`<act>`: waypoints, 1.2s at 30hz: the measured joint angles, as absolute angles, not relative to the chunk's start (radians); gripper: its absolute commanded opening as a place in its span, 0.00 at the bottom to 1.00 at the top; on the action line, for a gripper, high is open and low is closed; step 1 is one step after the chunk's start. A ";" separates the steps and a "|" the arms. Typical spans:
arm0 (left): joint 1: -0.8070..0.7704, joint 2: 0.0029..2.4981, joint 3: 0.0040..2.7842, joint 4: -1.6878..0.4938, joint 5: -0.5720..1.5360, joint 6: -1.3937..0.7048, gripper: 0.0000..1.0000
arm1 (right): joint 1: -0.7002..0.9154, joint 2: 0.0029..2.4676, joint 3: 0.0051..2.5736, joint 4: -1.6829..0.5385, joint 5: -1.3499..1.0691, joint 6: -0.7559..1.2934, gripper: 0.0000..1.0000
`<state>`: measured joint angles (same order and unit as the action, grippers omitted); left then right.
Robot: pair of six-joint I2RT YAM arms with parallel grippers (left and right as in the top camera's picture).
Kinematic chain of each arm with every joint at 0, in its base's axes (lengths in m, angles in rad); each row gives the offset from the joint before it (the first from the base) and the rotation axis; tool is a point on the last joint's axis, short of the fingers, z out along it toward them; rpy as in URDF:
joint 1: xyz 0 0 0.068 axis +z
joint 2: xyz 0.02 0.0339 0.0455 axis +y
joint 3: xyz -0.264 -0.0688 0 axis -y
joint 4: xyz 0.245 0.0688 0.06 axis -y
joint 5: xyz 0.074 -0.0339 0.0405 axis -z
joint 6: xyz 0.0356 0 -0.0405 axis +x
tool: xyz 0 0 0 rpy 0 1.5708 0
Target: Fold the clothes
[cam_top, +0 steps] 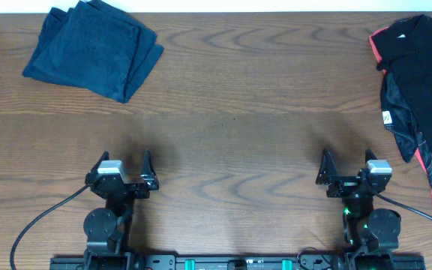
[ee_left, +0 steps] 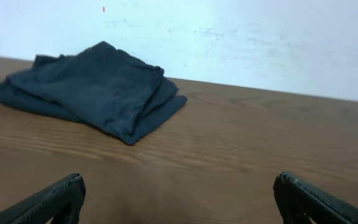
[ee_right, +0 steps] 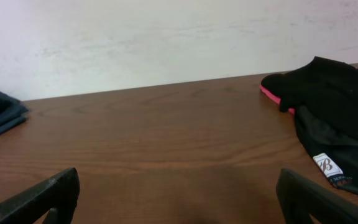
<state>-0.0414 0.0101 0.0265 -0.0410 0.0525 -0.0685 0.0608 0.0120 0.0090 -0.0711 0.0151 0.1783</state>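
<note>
A brown wooden table (cam_top: 231, 112) with a wavy grain is filling nearly the whole overhead view, and a plain white wall (ee_left: 260, 37) is rising behind its far edge. At the table's far right, a black garment with coral-pink trim (cam_top: 418, 67) is lying rumpled and unfolded, running down the right edge and partly out of view. At the far left corner, a dark blue garment (cam_top: 96, 49) is sitting folded into a thick, slightly uneven stack. The blue garment is lying well apart from the arms. Along the near edge, the left gripper (cam_top: 124, 166) and the right gripper (cam_top: 348, 169) are hovering over bare wood, each with its jaws spread wide and gripping nothing. A black cable (cam_top: 43, 217) is curving away from the left gripper. A small white label (ee_right: 325, 165) is showing on the black garment.
</note>
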 measured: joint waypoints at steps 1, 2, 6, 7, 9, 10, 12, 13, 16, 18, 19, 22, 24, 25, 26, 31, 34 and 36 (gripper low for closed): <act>-0.041 0.010 0.027 -0.041 0.052 -0.053 0.98 | 0.061 0.012 0.009 -0.071 0.015 0.178 0.99; -0.041 0.010 0.027 -0.041 0.052 -0.046 0.98 | 0.061 0.012 0.009 -0.071 0.015 0.178 0.99; -0.041 0.010 0.027 -0.041 0.052 -0.022 0.98 | 0.061 0.012 0.009 -0.071 0.015 0.178 0.99; -0.041 0.010 0.027 -0.041 0.052 -0.020 0.98 | 0.061 0.012 0.009 -0.071 0.015 0.178 0.99; -0.041 0.010 0.027 -0.041 0.052 -0.017 0.98 | 0.061 0.012 0.009 -0.071 0.015 0.178 0.99; -0.041 0.010 0.027 -0.041 0.052 -0.017 0.98 | 0.061 0.012 0.009 -0.071 0.015 0.178 0.99; -0.041 0.010 0.027 -0.041 0.052 -0.016 0.98 | 0.061 0.012 0.009 -0.071 0.015 0.178 0.99; -0.041 0.010 0.027 -0.041 0.052 -0.014 0.98 | 0.061 0.012 0.009 -0.071 0.015 0.178 0.99; -0.041 0.010 0.027 -0.041 0.052 -0.009 0.98 | 0.061 0.012 0.009 -0.071 0.015 0.178 0.99; -0.041 0.010 0.027 -0.041 0.052 -0.006 0.98 | 0.061 0.012 0.009 -0.071 0.015 0.178 0.99; -0.041 0.010 0.027 -0.041 0.052 -0.003 0.98 | 0.061 0.012 0.009 -0.071 0.015 0.178 0.99; -0.041 0.010 0.027 -0.041 0.052 -0.002 0.98 | 0.061 0.012 0.009 -0.071 0.015 0.178 0.99; -0.041 0.010 0.027 -0.041 0.052 -0.002 0.98 | 0.061 0.012 0.009 -0.071 0.015 0.178 0.99; -0.041 0.010 0.027 -0.041 0.052 -0.002 0.98 | 0.061 0.012 0.009 -0.071 0.015 0.178 0.99; -0.041 0.010 0.027 -0.041 0.052 -0.002 0.98 | 0.061 0.012 0.009 -0.071 0.015 0.178 0.99; -0.041 0.010 0.027 -0.041 0.052 -0.002 0.98 | 0.061 0.012 0.009 -0.071 0.015 0.178 0.99; -0.041 0.010 0.027 -0.041 0.052 -0.002 0.98 | 0.061 0.012 0.009 -0.071 0.015 0.178 0.99; -0.041 0.010 0.027 -0.041 0.052 -0.002 0.98 | 0.061 0.012 0.009 -0.071 0.015 0.178 0.99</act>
